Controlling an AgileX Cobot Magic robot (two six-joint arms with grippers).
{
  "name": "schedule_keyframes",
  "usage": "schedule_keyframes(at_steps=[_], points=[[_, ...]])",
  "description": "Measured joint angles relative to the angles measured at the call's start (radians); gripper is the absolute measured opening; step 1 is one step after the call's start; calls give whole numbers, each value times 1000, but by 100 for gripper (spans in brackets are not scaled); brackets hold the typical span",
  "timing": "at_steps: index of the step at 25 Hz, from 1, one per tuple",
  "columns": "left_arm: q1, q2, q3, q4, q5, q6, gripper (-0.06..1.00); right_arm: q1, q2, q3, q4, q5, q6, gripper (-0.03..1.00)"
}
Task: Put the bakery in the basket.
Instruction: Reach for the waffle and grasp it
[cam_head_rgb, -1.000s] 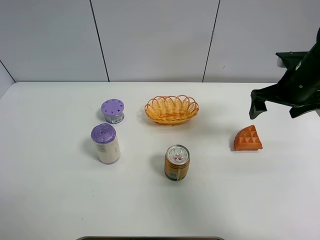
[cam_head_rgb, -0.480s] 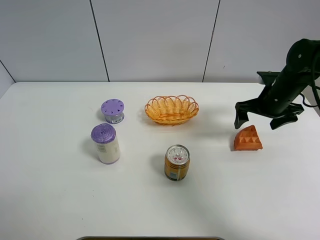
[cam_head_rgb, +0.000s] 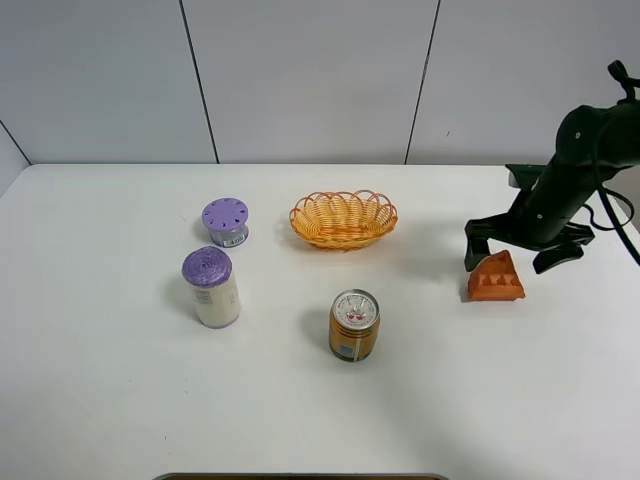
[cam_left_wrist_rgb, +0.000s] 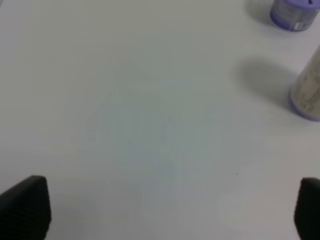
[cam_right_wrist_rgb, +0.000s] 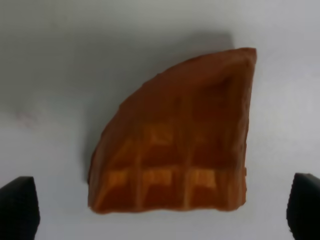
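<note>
A white surface (cam_head_rgb: 110, 400) fills the high view. At its far middle sits the basket (cam_head_rgb: 343, 220), an oval of orange-yellow wicker with nothing in it. At the right edge a dark right arm (cam_head_rgb: 590, 135) bends down toward the surface. Its right pincer (cam_head_rgb: 512, 258) is spread wide and holds nothing. One finger hangs to the left of the bakery (cam_head_rgb: 496, 278) and one to its right. The bakery is a small orange-brown waffle wedge lying flat on the right side of the surface, well apart from the basket. Its point faces far and its broad edge faces near. The wrist view looks straight down on the dimpled face. The wedge lies between the two dark fingertips with bare surface showing on either side, so the fingers bracket it without touching. The line between the fingers runs left to right, across the wedge's width. A straight closing should therefore meet its two slanted sides. Whether the fingertips are low enough to catch it cannot be told. The basket lies to the left of the wedge and slightly farther back. The left pincer (cam_left_wrist_rgb: 165, 210) is also wide open and empty. It is over bare surface near a purple-lidded tub (cam_left_wrist_rgb: 307, 90), far off to the left. The right arm is plainly the nearer one.
</note>
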Motion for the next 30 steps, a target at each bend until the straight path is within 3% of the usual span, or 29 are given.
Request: schedule_keyframes(at_steps=[23,30], points=[[0,0,0,0,0,0,99,-14,135,0,35,-120,-21,99],[0,0,0,0,0,0,99,-14,145,0,35,-123,-21,87]])
